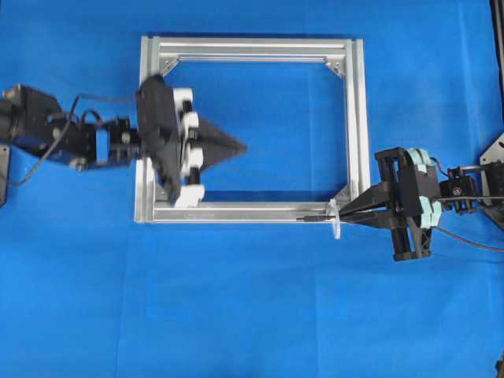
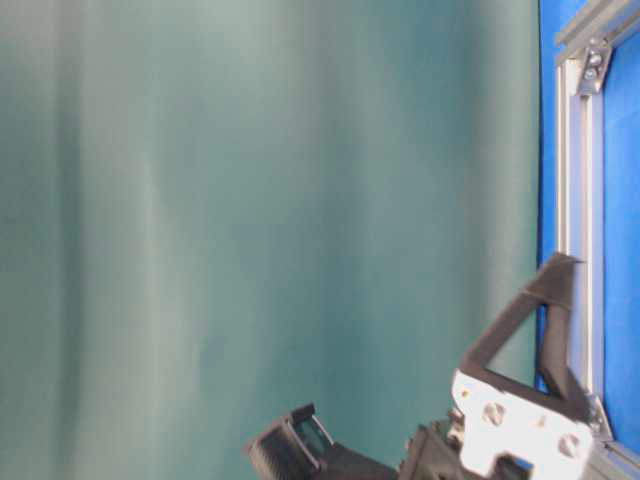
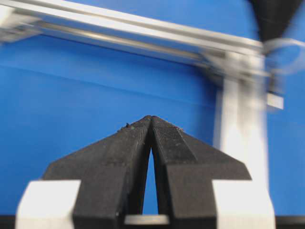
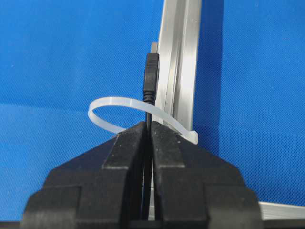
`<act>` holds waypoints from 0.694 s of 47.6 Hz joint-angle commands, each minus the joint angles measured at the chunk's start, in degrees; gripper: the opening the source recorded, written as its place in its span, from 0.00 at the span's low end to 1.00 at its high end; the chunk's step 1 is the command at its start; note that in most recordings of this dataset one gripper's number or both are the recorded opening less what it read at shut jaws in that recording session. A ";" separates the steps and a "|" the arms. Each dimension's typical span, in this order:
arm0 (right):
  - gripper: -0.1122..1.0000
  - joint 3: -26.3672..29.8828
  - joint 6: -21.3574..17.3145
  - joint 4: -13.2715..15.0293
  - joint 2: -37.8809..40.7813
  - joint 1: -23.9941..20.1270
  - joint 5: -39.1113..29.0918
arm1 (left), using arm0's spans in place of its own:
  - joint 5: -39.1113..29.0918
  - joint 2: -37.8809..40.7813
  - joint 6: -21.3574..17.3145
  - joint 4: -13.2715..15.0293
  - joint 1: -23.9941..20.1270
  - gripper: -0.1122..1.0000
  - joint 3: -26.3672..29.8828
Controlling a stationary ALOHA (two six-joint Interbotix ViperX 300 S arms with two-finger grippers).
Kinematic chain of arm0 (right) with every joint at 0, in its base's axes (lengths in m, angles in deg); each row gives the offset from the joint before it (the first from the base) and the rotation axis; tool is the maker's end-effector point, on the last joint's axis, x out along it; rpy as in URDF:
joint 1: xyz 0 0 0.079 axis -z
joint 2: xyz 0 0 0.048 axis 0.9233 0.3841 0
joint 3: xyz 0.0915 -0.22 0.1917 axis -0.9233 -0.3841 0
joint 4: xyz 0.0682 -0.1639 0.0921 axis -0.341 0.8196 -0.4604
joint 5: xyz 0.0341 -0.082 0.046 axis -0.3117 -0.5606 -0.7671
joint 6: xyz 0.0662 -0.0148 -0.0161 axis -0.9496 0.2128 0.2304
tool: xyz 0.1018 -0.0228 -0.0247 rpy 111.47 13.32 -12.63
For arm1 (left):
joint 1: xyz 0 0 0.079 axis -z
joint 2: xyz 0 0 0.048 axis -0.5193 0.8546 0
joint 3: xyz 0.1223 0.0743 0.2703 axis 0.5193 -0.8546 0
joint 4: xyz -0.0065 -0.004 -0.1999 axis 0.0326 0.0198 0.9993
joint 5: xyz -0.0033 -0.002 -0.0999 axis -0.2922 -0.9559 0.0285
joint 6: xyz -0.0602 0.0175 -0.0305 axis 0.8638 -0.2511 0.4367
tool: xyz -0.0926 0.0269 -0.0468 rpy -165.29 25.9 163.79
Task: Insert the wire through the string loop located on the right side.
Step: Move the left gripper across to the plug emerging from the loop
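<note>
The string loop [image 4: 119, 107] is a pale translucent band fixed to the aluminium frame [image 4: 178, 62] near its front right corner; overhead the string loop [image 1: 335, 220] stands at that corner. The wire [image 4: 151, 76] runs from my right gripper [image 4: 148, 125] through the loop, its black plug lying beyond the band along the rail. Overhead the wire [image 1: 313, 219] lies on the front rail. My right gripper [image 1: 346, 213] is shut on the wire just behind the loop. My left gripper [image 1: 240, 146] is shut on nothing, hovering inside the frame [image 1: 252, 49]; its tips [image 3: 151, 118] meet.
The square aluminium frame lies on a blue cloth [image 1: 252, 315], with silver corner brackets [image 1: 337, 64] inside its corners. The frame's rail [image 2: 575, 200] also appears in the table-level view, with the left gripper's finger [image 2: 545, 310] in front of it. Open cloth surrounds the frame.
</note>
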 commanded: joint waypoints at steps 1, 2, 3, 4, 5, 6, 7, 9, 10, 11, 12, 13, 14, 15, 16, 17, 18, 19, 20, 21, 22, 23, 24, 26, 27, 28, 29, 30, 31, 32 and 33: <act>0.07 0.88 0.09 -0.18 -0.35 0.09 0.62 | 0.35 -1.76 1.23 -0.18 3.43 0.10 0.44; 0.07 0.88 0.09 -0.18 -0.35 0.09 0.62 | 0.35 -1.85 1.41 -0.09 4.22 0.10 0.44; 0.07 0.88 0.09 -0.18 -0.35 0.18 0.62 | 0.35 -1.85 1.58 -0.09 4.83 0.10 0.44; 0.07 0.88 0.09 -0.18 -0.35 0.18 0.62 | 0.26 -1.85 1.58 -0.09 5.45 0.10 0.53; 0.07 0.79 0.09 -0.18 -0.35 0.09 0.62 | 0.26 -1.85 1.67 -0.09 5.98 0.10 0.53; 0.07 0.88 0.09 -0.18 -0.35 0.09 0.62 | 0.26 -1.85 1.76 -0.09 6.59 0.10 0.62; 0.07 0.88 0.09 -0.18 -0.35 0.18 0.62 | 0.26 -1.85 1.76 -0.09 7.03 0.10 0.62; 0.07 0.88 0.09 -0.18 -0.35 0.09 0.62 | 0.35 -1.85 1.76 -0.09 8.00 0.10 0.62; 0.07 0.88 0.09 -0.18 -0.35 0.09 0.62 | 0.35 -1.76 1.76 -0.09 8.35 0.10 0.62; 0.07 0.88 0.09 -0.18 -0.35 0.09 0.53 | 0.35 -1.85 1.76 -0.09 8.61 0.10 0.70; 0.07 0.88 0.09 -0.18 -0.35 0.18 0.62 | 0.35 -1.85 1.76 -0.09 8.79 0.10 0.70; 0.07 0.88 0.09 -0.18 -0.35 0.18 0.62 | 0.35 -1.85 1.76 -0.09 8.96 0.10 0.70; 0.07 0.88 0.09 -0.18 -0.35 0.18 0.53 | 0.26 -1.85 1.76 -0.18 9.14 0.10 0.70; 0.07 0.88 0.09 -0.18 -0.35 0.09 0.53 | 0.26 -1.76 1.76 -0.09 9.23 0.10 0.79; 0.07 0.88 0.09 -0.18 -0.35 0.18 0.53 | 0.35 -1.76 1.76 -0.09 9.32 0.10 0.79; 0.07 0.88 0.09 -0.18 -0.35 0.09 0.53 | 0.26 -1.76 1.76 -0.09 9.40 0.10 0.79; 0.07 0.88 0.09 -0.18 -0.35 0.18 0.53 | 0.35 -1.76 1.76 -0.18 9.49 0.10 0.79; 0.07 0.88 0.09 -0.18 -0.35 0.18 0.53 | 0.35 -1.76 1.76 -0.09 9.49 0.10 0.88; 0.07 0.88 0.09 -0.18 -0.35 0.09 0.53 | 0.35 -1.76 1.76 -0.09 9.58 0.10 0.88; 0.07 0.88 0.09 -0.18 -0.35 0.09 0.44 | 0.26 -1.67 1.76 -0.09 9.58 0.10 0.97; 0.07 0.88 0.09 -0.18 -0.35 0.09 0.44 | 0.26 -1.76 1.76 -0.09 9.58 0.10 0.97; 0.07 0.79 0.09 -0.18 -0.35 0.09 0.44 | 0.26 -1.67 1.76 -0.09 9.58 0.10 1.05; 0.07 0.79 0.09 -0.18 -0.35 0.18 0.53 | 0.18 -1.67 1.76 -0.09 9.49 0.10 1.23; 0.07 0.88 0.09 -0.18 -0.35 0.18 0.53 | 0.09 -1.49 1.76 -0.09 9.49 0.10 1.49; 0.07 0.88 0.09 -0.18 -0.35 0.09 0.53 | 0.09 -1.49 1.76 -0.09 9.40 0.10 1.67; 0.07 0.88 0.09 -0.18 -0.35 0.09 0.53 | 0.00 -1.32 1.76 -0.09 9.32 0.10 2.11; 0.07 0.88 0.09 -0.18 -0.35 0.09 0.53 | -0.09 -1.23 1.76 -0.09 9.23 0.10 2.55; 0.07 0.88 0.09 -0.18 -0.35 0.09 0.53 | -0.18 -1.05 1.76 -0.09 9.14 0.10 2.90; 0.07 0.88 0.09 -0.18 -0.35 0.18 0.53 | -0.35 -0.88 1.76 -0.09 9.05 0.10 3.34; 0.07 0.88 0.09 -0.18 -0.35 0.09 0.53 | -0.53 -0.70 1.76 -0.09 8.96 0.10 3.87; 0.07 0.88 0.09 -0.18 -0.35 0.09 0.53 | -0.70 -0.53 1.67 -0.09 8.88 0.10 4.39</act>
